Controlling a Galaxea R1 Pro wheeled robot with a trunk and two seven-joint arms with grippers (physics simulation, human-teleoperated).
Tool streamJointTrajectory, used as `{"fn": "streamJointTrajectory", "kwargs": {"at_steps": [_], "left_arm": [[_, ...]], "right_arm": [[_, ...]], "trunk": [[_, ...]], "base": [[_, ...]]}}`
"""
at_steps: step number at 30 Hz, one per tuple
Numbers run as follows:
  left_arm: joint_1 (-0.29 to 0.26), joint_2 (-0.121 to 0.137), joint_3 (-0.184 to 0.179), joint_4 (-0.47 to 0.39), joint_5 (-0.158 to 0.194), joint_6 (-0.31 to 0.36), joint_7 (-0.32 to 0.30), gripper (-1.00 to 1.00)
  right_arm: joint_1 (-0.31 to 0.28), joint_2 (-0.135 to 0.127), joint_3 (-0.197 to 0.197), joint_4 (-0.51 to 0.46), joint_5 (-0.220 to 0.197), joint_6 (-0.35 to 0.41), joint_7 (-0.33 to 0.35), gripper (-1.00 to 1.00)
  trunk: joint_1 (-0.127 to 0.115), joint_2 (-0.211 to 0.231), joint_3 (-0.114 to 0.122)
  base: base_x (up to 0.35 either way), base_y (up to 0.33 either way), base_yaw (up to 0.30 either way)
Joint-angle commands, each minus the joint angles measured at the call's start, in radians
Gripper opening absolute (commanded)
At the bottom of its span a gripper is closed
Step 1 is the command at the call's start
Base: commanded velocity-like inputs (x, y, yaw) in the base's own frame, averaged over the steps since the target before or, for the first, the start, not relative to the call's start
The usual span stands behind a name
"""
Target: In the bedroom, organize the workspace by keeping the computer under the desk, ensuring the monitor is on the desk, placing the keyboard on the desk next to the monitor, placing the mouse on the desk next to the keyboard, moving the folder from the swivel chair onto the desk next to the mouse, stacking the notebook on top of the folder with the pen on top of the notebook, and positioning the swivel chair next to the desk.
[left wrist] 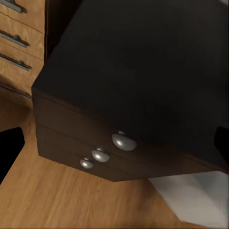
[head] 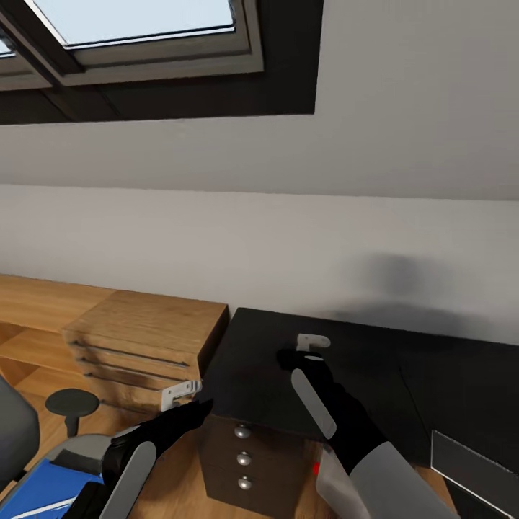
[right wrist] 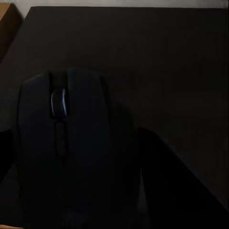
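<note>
Desk (head: 252, 367) black | right hand (head: 292, 357) holds mouse (right wrist: 62, 143) above it

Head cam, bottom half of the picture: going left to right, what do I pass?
swivel chair → folder → left claw → desk drawer knobs → right claw → keyboard

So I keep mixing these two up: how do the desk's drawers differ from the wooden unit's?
The desk's drawers are black with round silver knobs. The wooden unit is light brown with long thin bar handles. The desk's drawers sit under a black top, while the wooden unit has a wooden top. The desk shows three stacked drawers, the wooden unit four, and they stand side by side.
</note>
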Motion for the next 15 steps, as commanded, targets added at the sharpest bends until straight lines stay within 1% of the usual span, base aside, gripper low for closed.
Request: {"fn": "streamJointTrajectory", "kwargs": {"at_steps": [1, 4, 6, 12, 15], "left_arm": [[-0.001, 0.001, -0.002, -0.002, 0.011, 0.001, 0.010, 1.00], [0.000, 0.001, -0.002, -0.002, 0.011, 0.001, 0.010, 1.00], [0.000, 0.001, -0.002, -0.002, 0.011, 0.001, 0.010, 1.00], [0.000, 0.001, -0.002, -0.002, 0.011, 0.001, 0.010, 1.00], [-0.001, 0.001, -0.002, -0.002, 0.011, 0.001, 0.010, 1.00]], "right_arm": [[-0.002, 0.000, 0.002, -0.001, -0.012, -0.001, -0.012, -1.00], [-0.002, 0.001, 0.003, -0.001, -0.012, -0.001, -0.012, -1.00], [-0.002, 0.003, 0.004, -0.001, -0.012, 0.000, -0.012, -1.00], [-0.002, 0.006, 0.007, -0.001, -0.012, -0.001, -0.011, -1.00], [-0.002, 0.008, 0.008, -0.001, -0.012, -0.002, -0.011, -1.00]], "trunk": [[-0.004, 0.006, 0.002], [-0.015, 0.027, 0.011], [-0.023, 0.041, 0.017], [-0.046, 0.083, 0.036], [-0.046, 0.083, 0.036]], "base": [[0.000, 0.000, -0.297], [0.000, 0.000, -0.277], [0.000, 0.000, -0.156], [0.000, 0.000, -0.033], [0.000, 0.000, -0.004]]}}
